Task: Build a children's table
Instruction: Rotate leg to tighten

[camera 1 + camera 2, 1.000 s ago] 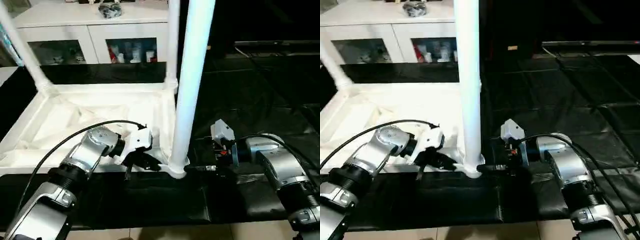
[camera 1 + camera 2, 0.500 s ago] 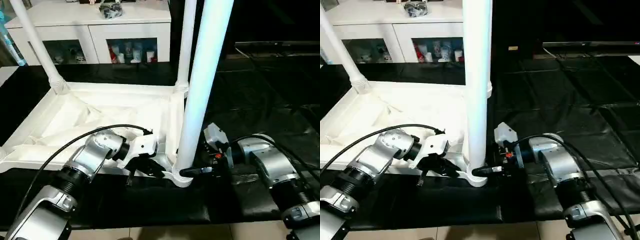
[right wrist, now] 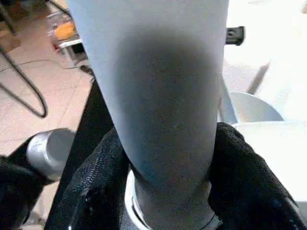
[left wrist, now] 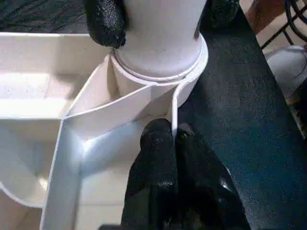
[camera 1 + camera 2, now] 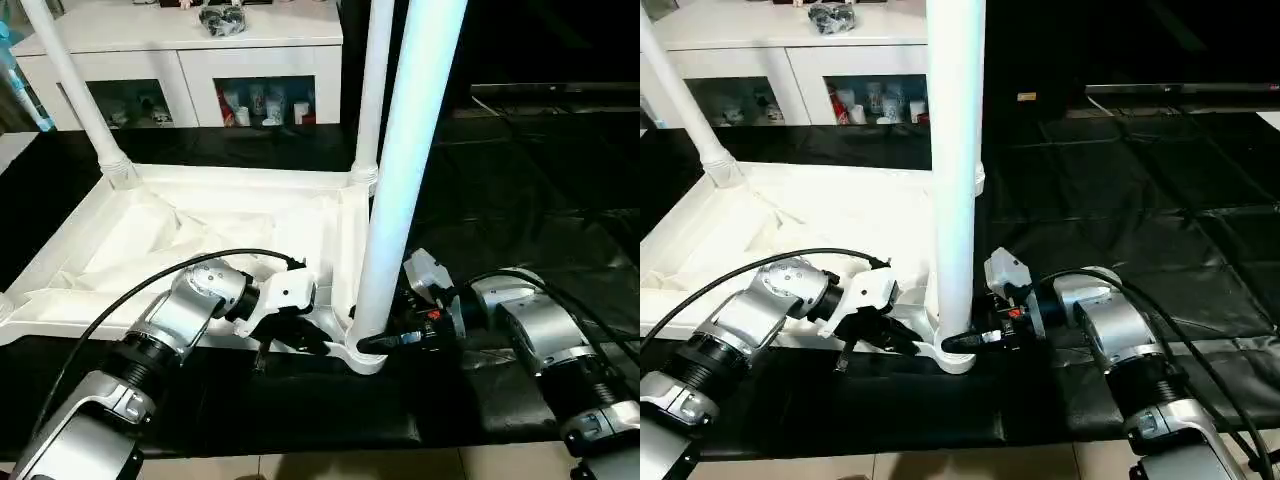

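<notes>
Near leg (image 5: 400, 200) stands between right gripper (image 3: 163, 191) fingers (upright).

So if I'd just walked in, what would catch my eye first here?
Probably the tall white leg standing upright in the near corner socket of the upside-down table top, rising out of the picture. The right gripper has its black fingers around the leg's base, while the left gripper pinches the table top's thin rim beside that socket. Two more legs stand in the far corners, in front of a white cabinet.

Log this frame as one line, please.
left end effector: shut on tabletop rim | right end effector: around near leg at corner socket | legs standing: three
</notes>
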